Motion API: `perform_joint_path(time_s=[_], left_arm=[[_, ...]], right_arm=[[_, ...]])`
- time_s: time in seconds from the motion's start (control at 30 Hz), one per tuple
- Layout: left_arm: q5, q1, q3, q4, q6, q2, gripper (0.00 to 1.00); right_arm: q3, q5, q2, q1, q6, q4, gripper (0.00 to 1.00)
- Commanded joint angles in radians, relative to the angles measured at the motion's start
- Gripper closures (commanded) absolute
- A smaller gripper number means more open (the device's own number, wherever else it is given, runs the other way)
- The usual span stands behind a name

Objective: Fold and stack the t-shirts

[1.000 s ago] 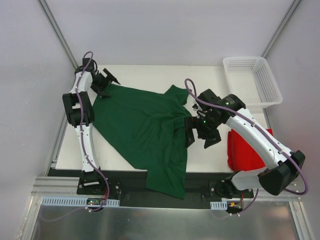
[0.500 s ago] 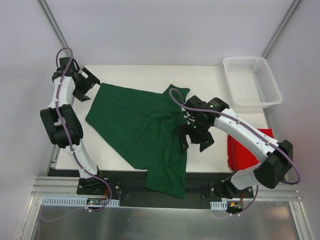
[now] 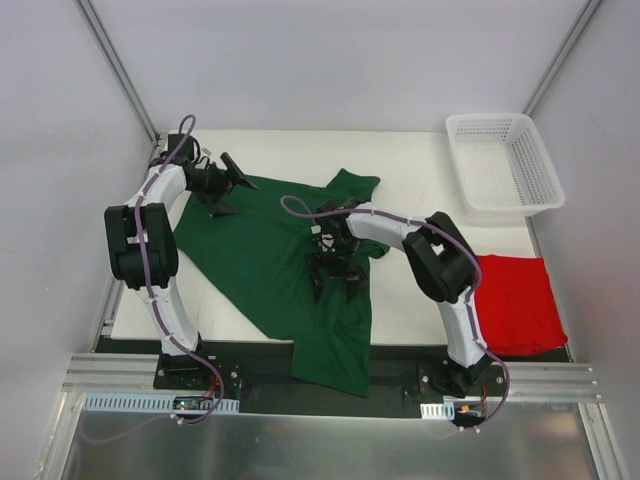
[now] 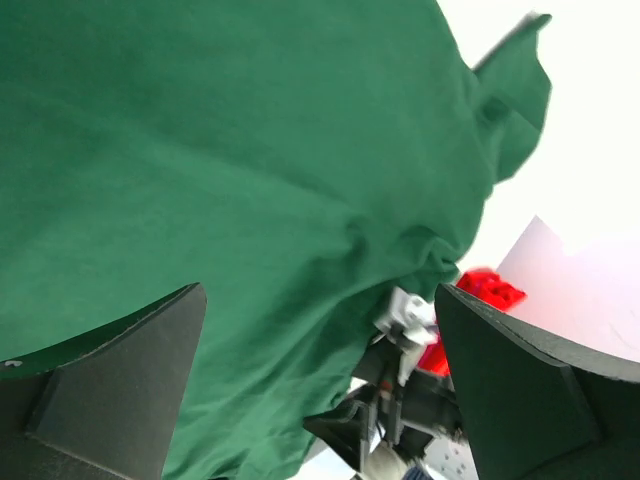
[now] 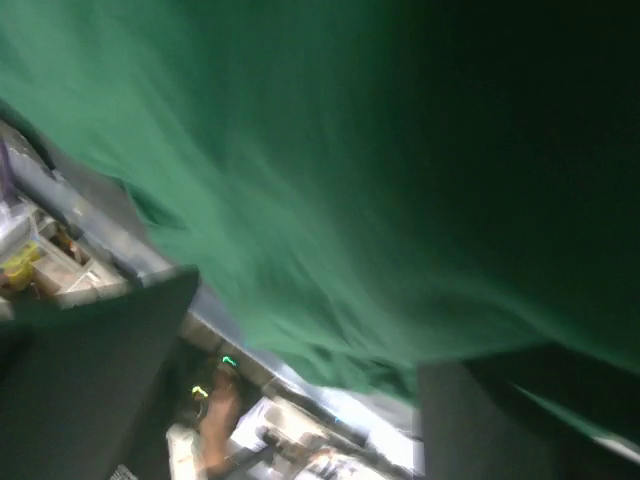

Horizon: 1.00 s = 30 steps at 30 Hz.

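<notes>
Top external: desk [image 3: 420, 190] carries green t-shirt [image 3: 270, 250], rumpled mid-desk, hem hung over near edge. Red t-shirt [image 3: 515, 300] lies folded at right-front. Left pincer [image 3: 232, 190] is spread at shirt's far-left corner, right pincer [image 3: 336, 275] spread over bunched middle; nothing pinched. Rec: bunch to be flattened first, hem pulled onto desk, sleeves then folded in.

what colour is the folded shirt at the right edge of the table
The folded shirt is red, clearest in the top external view.
</notes>
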Motion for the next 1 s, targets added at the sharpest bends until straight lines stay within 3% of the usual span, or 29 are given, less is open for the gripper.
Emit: perform_joint_path(time_s=[0.0, 0.27, 0.47, 0.63, 0.8, 0.97], left_arm=[[0.090, 0.009, -0.021, 0.032, 0.004, -0.147, 0.00], [0.136, 0.009, -0.069, 0.032, 0.015, -0.207, 0.01], [0.153, 0.009, -0.095, 0.032, 0.035, -0.208, 0.01], [0.166, 0.009, -0.104, 0.032, 0.033, -0.191, 0.01], [0.180, 0.009, -0.099, 0.032, 0.029, -0.193, 0.01], [0.191, 0.007, -0.118, 0.032, 0.029, -0.219, 0.01]], right_arm=[[0.046, -0.091, 0.084, 0.044, -0.006, 0.068, 0.04], [-0.133, -0.255, 0.061, 0.146, 0.041, 0.102, 0.04], [-0.055, -0.274, 0.001, 0.254, 0.000, -0.150, 0.04], [0.078, -0.403, -0.054, 0.275, -0.057, -0.317, 0.04], [0.207, -0.144, -0.186, 0.161, 0.043, -0.355, 0.04], [0.169, 0.103, -0.197, -0.037, 0.089, -0.330, 0.04]])
